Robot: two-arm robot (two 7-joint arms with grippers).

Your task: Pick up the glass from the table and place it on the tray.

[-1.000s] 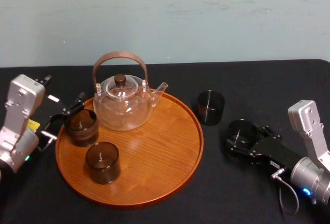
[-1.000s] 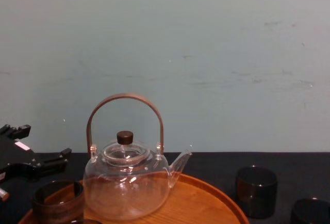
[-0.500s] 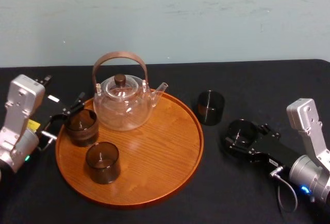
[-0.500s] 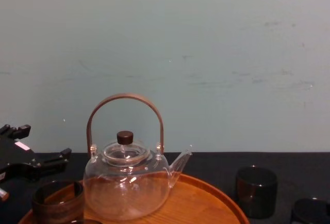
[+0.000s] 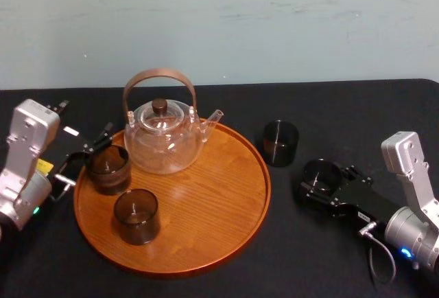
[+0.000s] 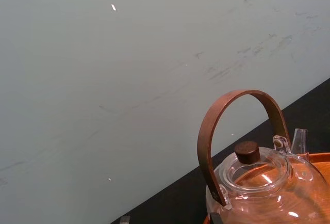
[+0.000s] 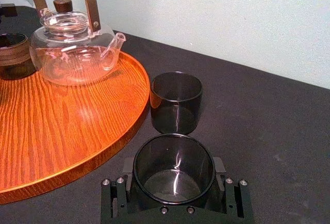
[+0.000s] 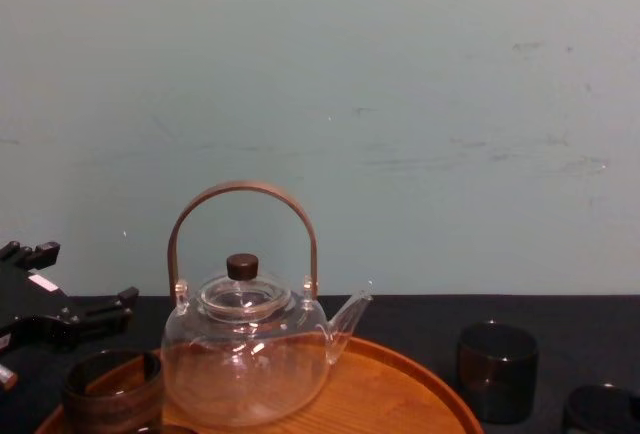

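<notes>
Resting on the black desk [image 5: 329,106], just off the right rim of the large round orange-brown wooden tray [image 5: 206,202], the dark smoked glass tumbler [image 5: 321,174] stands upright between the fingers of the right tool [image 7: 174,175]. In the right wrist view both black fingers press against its sides, so the tool is closed narrowly around it, gripping it low near the base. The tumbler's bottom looks level with the desk.

A second dark tumbler [image 5: 280,143] stands upright just beyond it, close to the tray's rim but apart from both the rim and the held one.

On the tray, a clear glass teapot [image 5: 162,140] with an arched brown handle and a dark knob sits toward the far side, its spout pointing right. A brown-banded dark tumbler [image 5: 108,167] stands at the tray's left, beside the teapot, and a plain dark tumbler [image 5: 136,215] stands nearer the robot.

The left tool [image 5: 86,155] hangs at the tray's left edge next to the banded tumbler, its fingers spread wide and gripping nothing.
</notes>
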